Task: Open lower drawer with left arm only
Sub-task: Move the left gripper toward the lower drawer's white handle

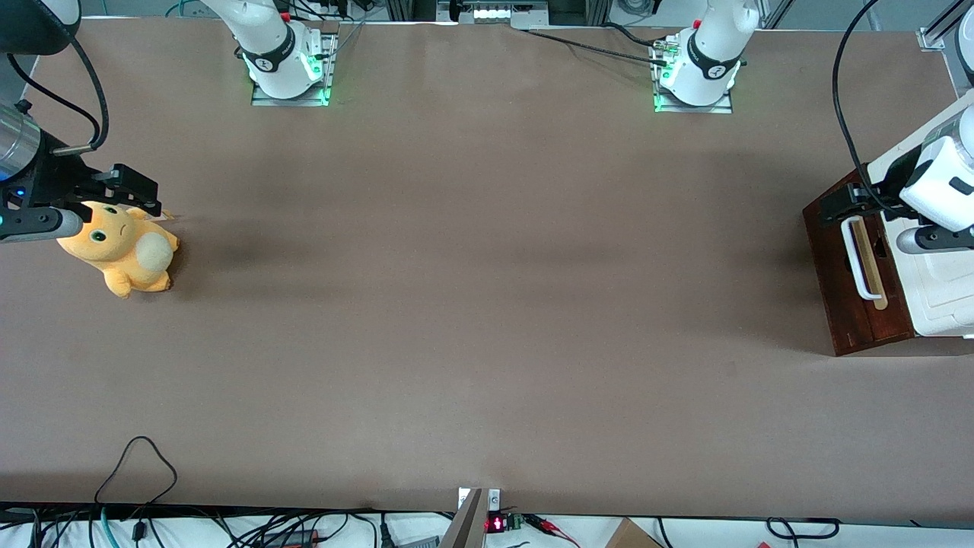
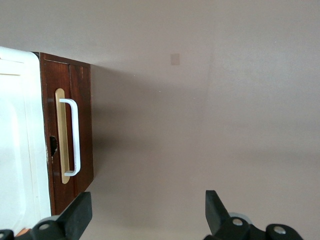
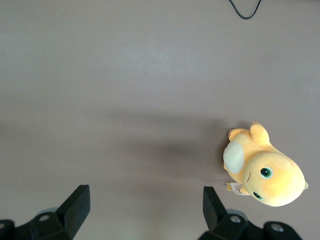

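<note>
The lower drawer (image 1: 856, 304) sits in a small cabinet at the working arm's end of the table. Its dark reddish-brown front (image 2: 82, 125) carries a white loop handle (image 2: 75, 137) on a pale wood strip (image 2: 61, 135), and the front looks flush with the cabinet. The left arm's gripper (image 1: 839, 207) hovers above the end of the drawer front that is farther from the front camera, over the handle's end (image 1: 846, 228). In the left wrist view the gripper (image 2: 146, 212) is open, with only bare table between its black fingers (image 2: 80, 215). It touches nothing.
The cabinet's white top (image 1: 940, 297) lies under the left arm's wrist. An orange plush toy (image 1: 125, 251) rests toward the parked arm's end of the table. Two arm bases (image 1: 289, 65) stand at the table edge farthest from the front camera. Cables (image 1: 137, 464) trail near the closest edge.
</note>
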You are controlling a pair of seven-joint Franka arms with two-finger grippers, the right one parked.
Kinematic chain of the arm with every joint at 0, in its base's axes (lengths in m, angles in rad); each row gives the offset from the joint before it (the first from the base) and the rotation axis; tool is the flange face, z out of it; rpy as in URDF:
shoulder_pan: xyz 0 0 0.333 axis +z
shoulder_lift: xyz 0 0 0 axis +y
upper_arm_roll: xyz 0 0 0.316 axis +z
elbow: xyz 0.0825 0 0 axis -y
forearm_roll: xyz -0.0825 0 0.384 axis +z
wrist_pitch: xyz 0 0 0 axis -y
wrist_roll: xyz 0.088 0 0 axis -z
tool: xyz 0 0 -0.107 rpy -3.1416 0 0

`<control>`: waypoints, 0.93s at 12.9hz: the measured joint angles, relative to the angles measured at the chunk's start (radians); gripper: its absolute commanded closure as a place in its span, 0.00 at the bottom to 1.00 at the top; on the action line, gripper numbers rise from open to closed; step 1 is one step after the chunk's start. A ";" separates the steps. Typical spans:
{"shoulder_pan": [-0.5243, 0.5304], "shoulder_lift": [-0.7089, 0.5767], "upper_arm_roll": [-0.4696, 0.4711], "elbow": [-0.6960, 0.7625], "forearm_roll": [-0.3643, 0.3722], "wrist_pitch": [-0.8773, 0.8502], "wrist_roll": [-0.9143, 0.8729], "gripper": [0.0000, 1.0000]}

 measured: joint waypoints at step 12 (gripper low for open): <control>-0.010 0.001 -0.006 0.012 0.000 -0.055 0.002 0.00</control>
